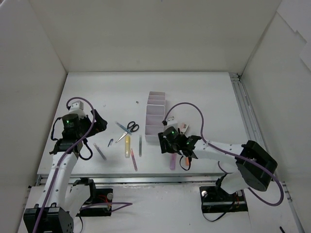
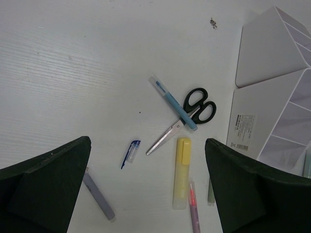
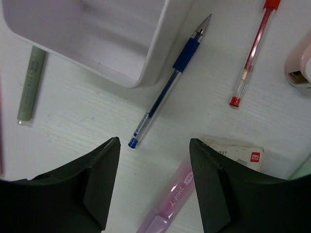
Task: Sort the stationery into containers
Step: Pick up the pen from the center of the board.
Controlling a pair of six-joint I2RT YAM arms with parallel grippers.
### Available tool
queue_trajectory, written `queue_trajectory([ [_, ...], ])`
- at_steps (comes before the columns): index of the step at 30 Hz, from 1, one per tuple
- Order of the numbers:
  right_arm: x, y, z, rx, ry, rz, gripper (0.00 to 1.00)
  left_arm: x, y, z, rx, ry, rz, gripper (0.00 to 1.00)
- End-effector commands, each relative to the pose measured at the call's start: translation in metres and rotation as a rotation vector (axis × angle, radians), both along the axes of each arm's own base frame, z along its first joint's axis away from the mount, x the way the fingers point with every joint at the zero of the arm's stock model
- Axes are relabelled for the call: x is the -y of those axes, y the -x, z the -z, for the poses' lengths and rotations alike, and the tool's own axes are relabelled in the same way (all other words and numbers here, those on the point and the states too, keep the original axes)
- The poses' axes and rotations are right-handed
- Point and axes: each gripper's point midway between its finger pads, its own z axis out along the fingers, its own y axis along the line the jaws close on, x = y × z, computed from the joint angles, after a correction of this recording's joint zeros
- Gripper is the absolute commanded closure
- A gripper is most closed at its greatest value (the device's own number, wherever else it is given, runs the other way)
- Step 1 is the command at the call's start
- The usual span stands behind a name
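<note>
The white organiser tray [image 1: 155, 115] stands mid-table. Left of it lie black-handled scissors [image 1: 129, 128] crossed by a blue pen [image 2: 172, 102], a yellow highlighter [image 1: 127, 144], a pink pen [image 1: 133, 159], a grey-green pen [image 1: 140, 144], a lilac pen [image 1: 100, 151] and a blue pen cap [image 1: 110, 142]. My left gripper [image 2: 148, 143] is open and empty above these. My right gripper [image 3: 154, 145] is open, low over a pink highlighter [image 3: 177, 204] that lies between its fingers near the tray's near end. A blue pen [image 3: 167, 82], a red pen [image 3: 252, 53] and an eraser [image 3: 238, 153] lie close by.
White walls enclose the table on the left, back and right. A metal rail [image 1: 245, 111] runs along the right side. A white-pink object [image 3: 299, 63] sits at the right edge of the right wrist view. The tray's near corner [image 3: 155, 48] is just ahead of my right fingers.
</note>
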Motion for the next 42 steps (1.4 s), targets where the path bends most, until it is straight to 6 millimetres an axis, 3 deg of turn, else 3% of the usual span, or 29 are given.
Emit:
queue_trajectory([
  [1, -0.017, -0.023, -0.012, 0.098, -0.038, 0.044, 0.44, 0.003, -0.011, -0.020, 0.086, 0.006, 0.016, 0.00],
  [12, -0.024, -0.034, 0.010, 0.114, 0.041, 0.086, 0.50, 0.003, -0.007, -0.010, 0.066, 0.012, 0.010, 0.01],
  [15, -0.013, -0.037, 0.013, 0.121, 0.099, 0.145, 0.53, 0.001, -0.007, -0.008, 0.060, 0.007, 0.001, 0.00],
  [20, 0.004, -0.038, 0.014, 0.145, 0.141, 0.219, 0.64, -0.001, -0.009, -0.003, 0.042, -0.003, -0.008, 0.01],
  [25, 0.022, -0.031, 0.026, 0.128, 0.214, 0.239, 0.74, -0.004, -0.011, -0.001, 0.029, -0.013, -0.021, 0.00],
  [34, 0.017, -0.034, 0.033, 0.110, 0.235, 0.217, 0.81, -0.001, -0.010, 0.014, -0.032, -0.024, 0.018, 0.00],
  [39, 0.022, -0.039, 0.034, 0.082, 0.211, 0.227, 1.00, 0.000, -0.007, 0.025, -0.080, -0.043, 0.046, 0.01],
  [42, 0.028, -0.037, 0.029, 0.073, 0.182, 0.213, 1.00, -0.002, -0.008, 0.032, -0.112, -0.052, 0.049, 0.01],
])
